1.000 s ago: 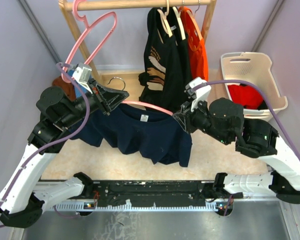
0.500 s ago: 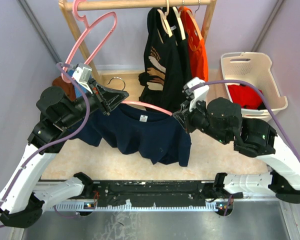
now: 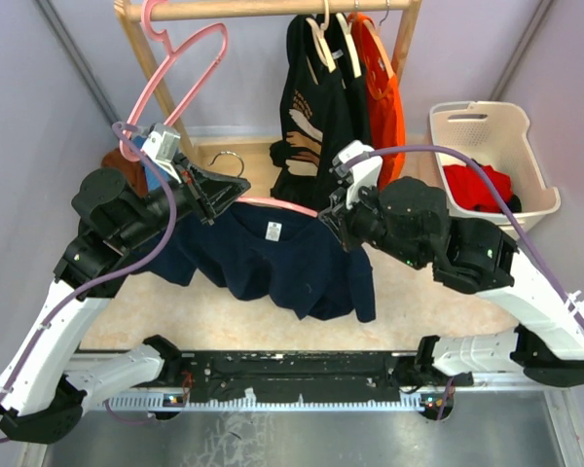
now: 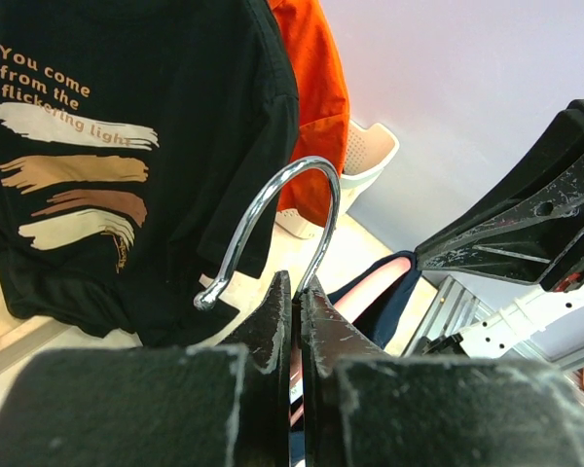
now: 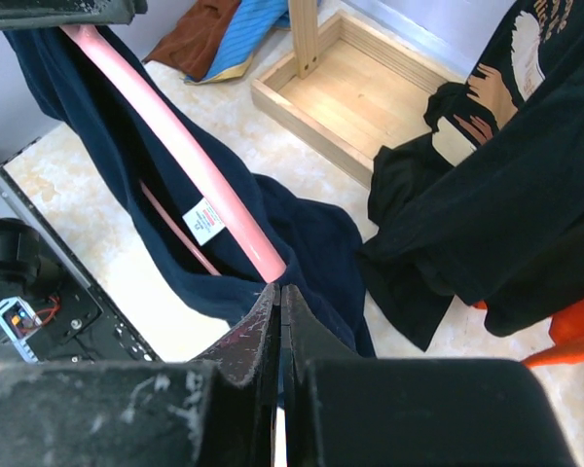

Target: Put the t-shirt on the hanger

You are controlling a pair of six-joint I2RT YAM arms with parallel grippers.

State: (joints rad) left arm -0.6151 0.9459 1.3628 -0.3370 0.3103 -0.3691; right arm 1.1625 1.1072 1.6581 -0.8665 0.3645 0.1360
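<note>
Sliding inward along the bar, the right claw now sits closer to the left arm than it did a second ago, and less of the bar shows. The white neck label has drifted with it. That bar belongs to the thin pink plastic hanger with a silver wire hook. The left claw is clenched on the hanger at the foot of the hook and has not shifted.

In the right wrist view the right claw is pinched tight where the pink bar runs into cloth. It seems to grip the navy blue short-sleeved t-shirt there, though whether it catches plastic too I cannot tell. The t-shirt hangs from the hanger between the two claws, above the pale beige surface. The bar appears to pass through its neck opening.

By my reading, the inward move gathers the collar along the bar to seat that shoulder. The task looks partly done, since the garment sags unevenly.
</note>
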